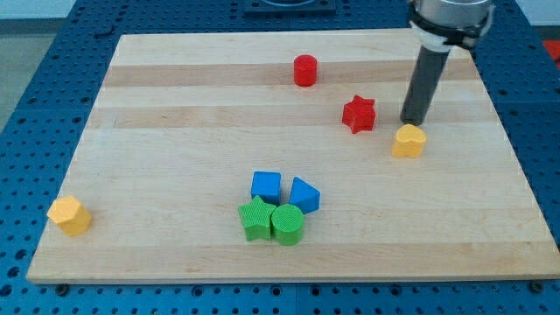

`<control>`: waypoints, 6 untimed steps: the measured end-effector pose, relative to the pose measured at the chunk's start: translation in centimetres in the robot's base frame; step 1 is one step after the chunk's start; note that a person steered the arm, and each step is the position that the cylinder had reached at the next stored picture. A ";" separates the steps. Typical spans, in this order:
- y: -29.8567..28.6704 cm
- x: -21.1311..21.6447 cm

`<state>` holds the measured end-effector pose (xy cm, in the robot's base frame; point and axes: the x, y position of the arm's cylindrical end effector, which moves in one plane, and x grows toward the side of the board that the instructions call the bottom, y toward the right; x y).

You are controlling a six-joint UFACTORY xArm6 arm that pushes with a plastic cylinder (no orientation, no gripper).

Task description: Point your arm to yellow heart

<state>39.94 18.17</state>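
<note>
The yellow heart (409,141) lies on the wooden board at the view's right, a little above mid-height. My tip (413,121) stands just above the heart, at its upper edge, touching or nearly so. The dark rod rises from there to the arm's mount at the view's top right. A second yellow block (70,215), hexagon-like, sits far off at the view's lower left corner of the board.
A red star (359,114) lies just left of my tip. A red cylinder (304,70) is near the top centre. A blue cube (266,186), a blue wedge-like block (304,195), a green star (255,218) and a green cylinder (287,224) cluster at bottom centre.
</note>
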 end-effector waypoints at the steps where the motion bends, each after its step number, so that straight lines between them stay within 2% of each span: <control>1: 4.6 -0.1; 2: 6.2 0.5; 3: 5.3 1.3; 6: -0.2 4.1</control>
